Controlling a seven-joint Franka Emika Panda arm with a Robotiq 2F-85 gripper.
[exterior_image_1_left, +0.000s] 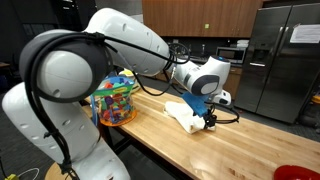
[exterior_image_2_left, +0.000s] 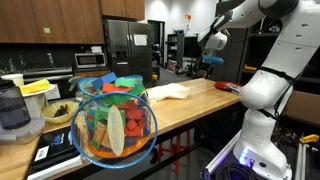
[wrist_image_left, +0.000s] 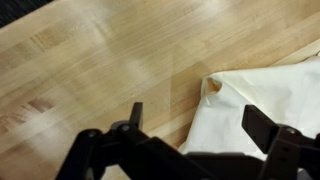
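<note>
Wrist view: bare wood table (wrist_image_left: 90, 60) fills most of the frame; rest is cloth and fingers.

Arm (exterior_image_1_left: 120, 35) reaches across the table (exterior_image_1_left: 195, 145) in an exterior view, wrist bent down over the far part of the top.

Jar (exterior_image_2_left: 115, 125) of coloured toy bits stands at one end of the table (exterior_image_2_left: 195, 105), well apart from the gripper; not in the way.

Cloth (exterior_image_1_left: 183, 110) lies about mid-table, cream, loosely bunched rather than flat; same cloth (exterior_image_2_left: 168, 91) reads as a low lump in an exterior view; in the wrist view the cloth (wrist_image_left: 265, 95) comes in from the right.

Gripper (wrist_image_left: 198, 125) hangs over the cloth's edge, jaws spread wide, nothing between them; one finger over bare wood, the other over fabric; gripper (exterior_image_1_left: 208, 118) sits at the cloth's end; well clear above it, no contact.

Smallest: the cloth's corner (wrist_image_left: 212, 82), slightly curled up off the wood.

Handling, my read: light, soft, limp; no stiffness, so it will sag and drape from any hold; not fragile; not slippery, more likely to drag on the wood; a single flat layer is thin and hard to pinch.

Best hold, I'd say: that curled corner or a raised fold near the edge, fingers astride it, pressing down close to the wood; a grab mid-lump would lift it as a bundle.
</note>
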